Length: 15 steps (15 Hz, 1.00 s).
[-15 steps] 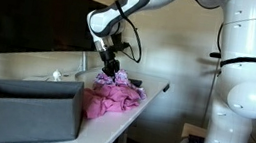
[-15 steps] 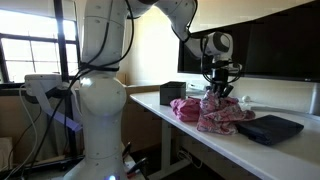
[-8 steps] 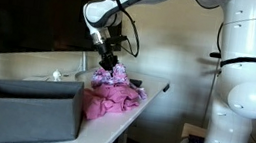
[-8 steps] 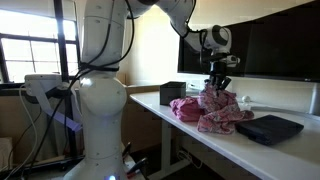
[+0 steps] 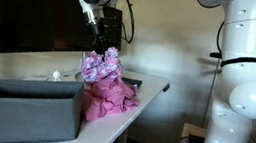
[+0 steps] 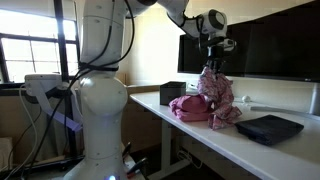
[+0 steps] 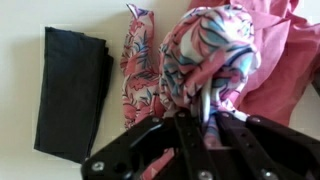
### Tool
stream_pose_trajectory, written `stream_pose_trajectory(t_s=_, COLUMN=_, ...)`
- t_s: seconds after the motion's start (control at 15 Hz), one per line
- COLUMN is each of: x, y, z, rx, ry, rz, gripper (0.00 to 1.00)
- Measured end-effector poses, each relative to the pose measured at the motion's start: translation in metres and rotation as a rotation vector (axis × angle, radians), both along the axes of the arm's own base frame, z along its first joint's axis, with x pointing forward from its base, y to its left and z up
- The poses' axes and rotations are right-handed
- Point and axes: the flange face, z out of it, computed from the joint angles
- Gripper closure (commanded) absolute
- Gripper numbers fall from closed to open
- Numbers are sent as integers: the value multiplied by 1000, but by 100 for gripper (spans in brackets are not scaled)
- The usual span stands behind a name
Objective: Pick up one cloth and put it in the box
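Floral cloth point(image 5: 99, 66), pink and blue, hangs bunched from the gripper point(image 5: 99, 45), which is pinched closed on its top fold. It dangles over the pink cloth pile point(image 5: 112, 102) on the surface point(image 5: 115, 126); whether its hem clears the heap I cannot tell. It looks light, limp and likely to drag neighbours along, so a pinch on a raised fold suits it. The grey box point(image 5: 22, 107) sits just beside the pile.

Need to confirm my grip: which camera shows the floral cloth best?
Wrist view: the floral cloth is large and close, bunched in the gripper. Both exterior views show it small, hanging from the gripper above the pink pile.
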Motion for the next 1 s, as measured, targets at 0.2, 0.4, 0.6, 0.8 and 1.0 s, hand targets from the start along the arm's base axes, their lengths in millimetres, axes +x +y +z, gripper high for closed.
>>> stream_pose_trajectory(t_s=0.2, x=2, y=13, z=31, rx=2, ry=-34, rz=17, gripper=87)
stream_pose_trajectory(t_s=0.4, x=0, y=27, z=62, rx=6, ry=-62, rz=37, gripper=87)
stream_pose_trajectory(t_s=0.6, x=-2, y=43, z=89, rx=13, ry=-90, rz=66, gripper=87)
stream_pose_trajectory(t_s=0.8, x=-2, y=64, z=114, rx=25, ry=-101, rz=119, gripper=87)
stream_pose_trajectory(t_s=1.0, x=0, y=87, z=137, rx=40, ry=-120, rz=169, gripper=88)
